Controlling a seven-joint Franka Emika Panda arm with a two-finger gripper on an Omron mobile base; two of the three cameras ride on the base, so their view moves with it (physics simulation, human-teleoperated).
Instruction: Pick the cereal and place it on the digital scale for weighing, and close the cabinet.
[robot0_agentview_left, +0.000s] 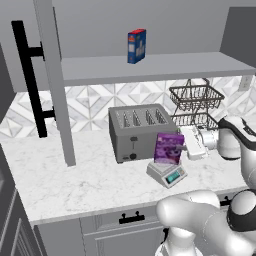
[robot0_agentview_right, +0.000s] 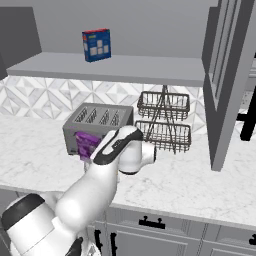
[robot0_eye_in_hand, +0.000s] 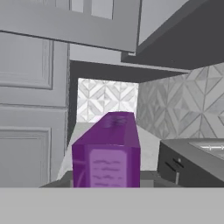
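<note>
White marble counter is shown; thin purple cereal box (robot0_agentview_left: 169, 148) is held upright just above the low white-grey digital scale (robot0_agentview_left: 167, 173), between the gripper's fingers

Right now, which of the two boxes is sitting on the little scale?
Neither is yet. The purple cereal box is held upright just above the digital scale in front of the toaster. The blue box with the red top is up on the cabinet shelf.
</note>
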